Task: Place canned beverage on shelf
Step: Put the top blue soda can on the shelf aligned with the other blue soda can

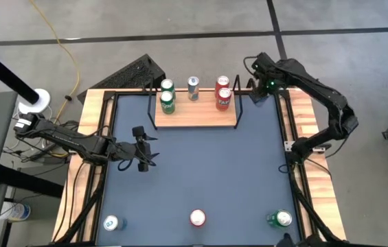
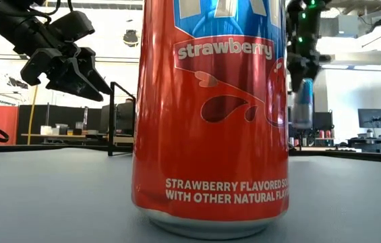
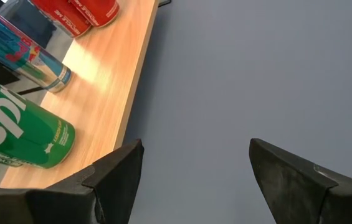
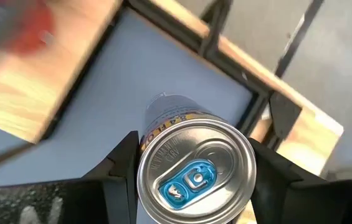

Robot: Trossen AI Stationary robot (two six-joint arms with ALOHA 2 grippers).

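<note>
Two tools show: the right tool (image 4: 194,171) holds a silver can (image 4: 194,174) near the tabletop's far right corner. Next, carry it onto the shelf (image 1: 197,115). The left tool (image 3: 194,180) hangs wide, empty.

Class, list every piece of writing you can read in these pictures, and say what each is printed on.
"strawberry": red can, low view.
"STRAWBERRY FLAVORED SO" / "WITH OTHER NATURAL FLAVO", cut off: same can, near its base.
"SP", cut off: green can on the shelf.
Print on the other cans: too small or blurred.

Silver can (image 4: 194,171) upright in right claw (image 4: 194,180), beside light-wood shelf (image 1: 197,114) bearing five cans
</note>
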